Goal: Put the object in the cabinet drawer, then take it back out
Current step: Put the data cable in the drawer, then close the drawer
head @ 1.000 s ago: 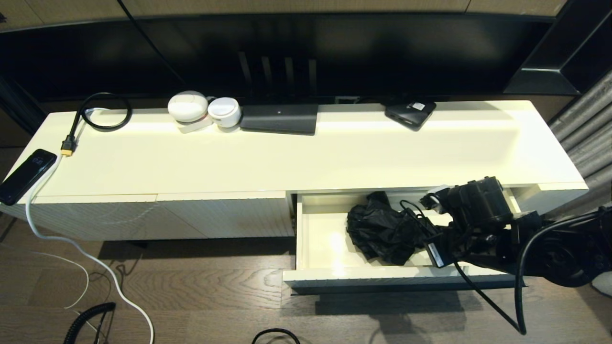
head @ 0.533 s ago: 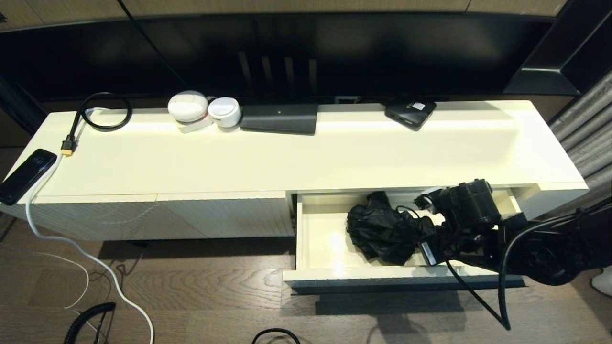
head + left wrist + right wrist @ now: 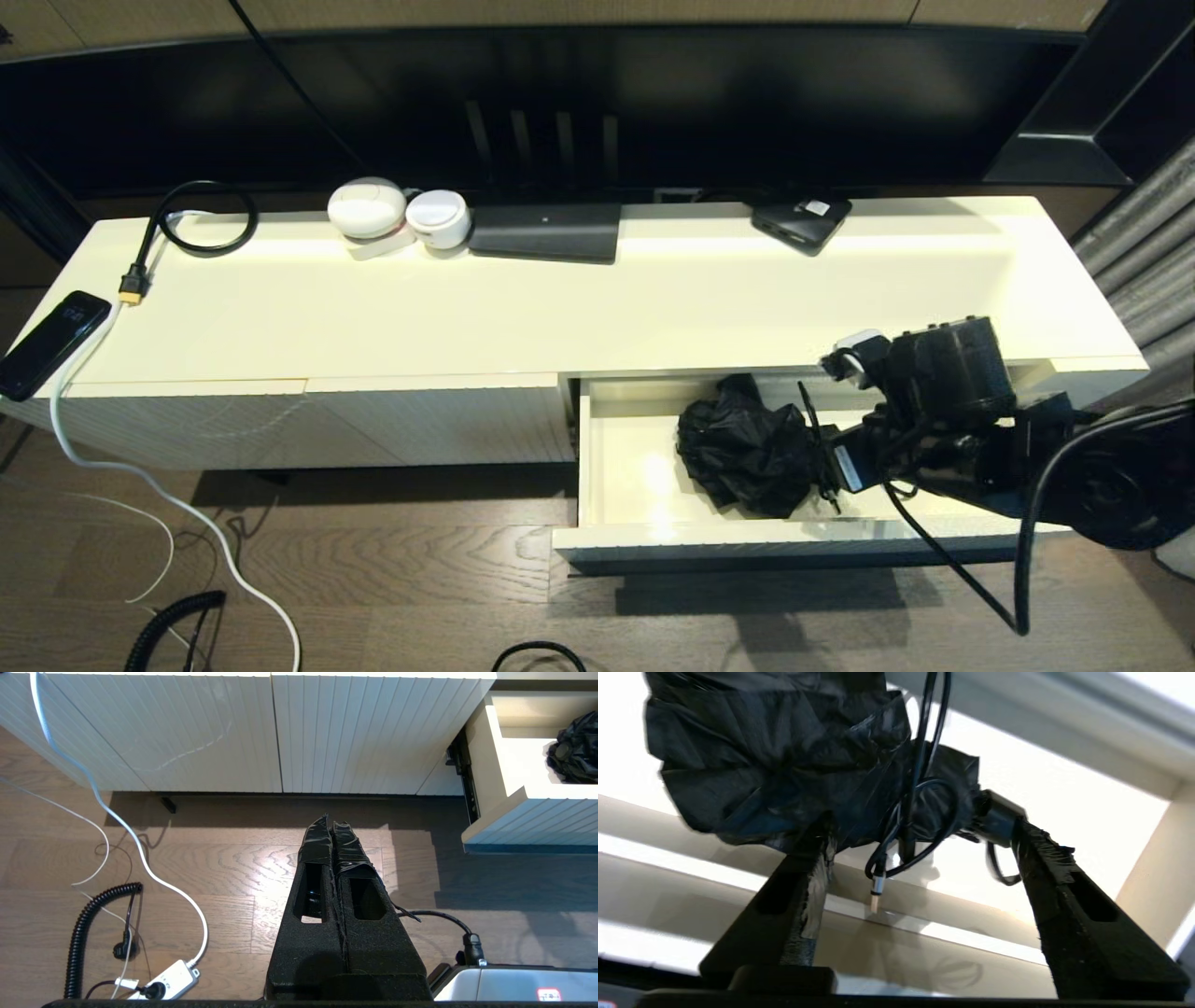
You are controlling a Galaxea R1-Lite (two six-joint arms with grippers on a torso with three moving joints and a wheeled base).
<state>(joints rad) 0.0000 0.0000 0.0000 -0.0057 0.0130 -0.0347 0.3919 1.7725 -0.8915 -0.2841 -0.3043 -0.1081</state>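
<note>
Crumpled black umbrella (image 3: 744, 457) lies in smooth cream cabinet drawer (image 3: 625, 467).

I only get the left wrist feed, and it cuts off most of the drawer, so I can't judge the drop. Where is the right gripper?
Observer: The right gripper reaches into the open cabinet drawer, at the right side of the black bundle lying there.
Operator: Is it clamped on the bundle?
Observer: No. In the right wrist view the jaws stand wide apart, with the fingers flanking the bundle's near end.
Operator: Anything dangling?
Observer: A thin black cord loops off the bundle between the jaws, and its plug end hangs down.
</note>
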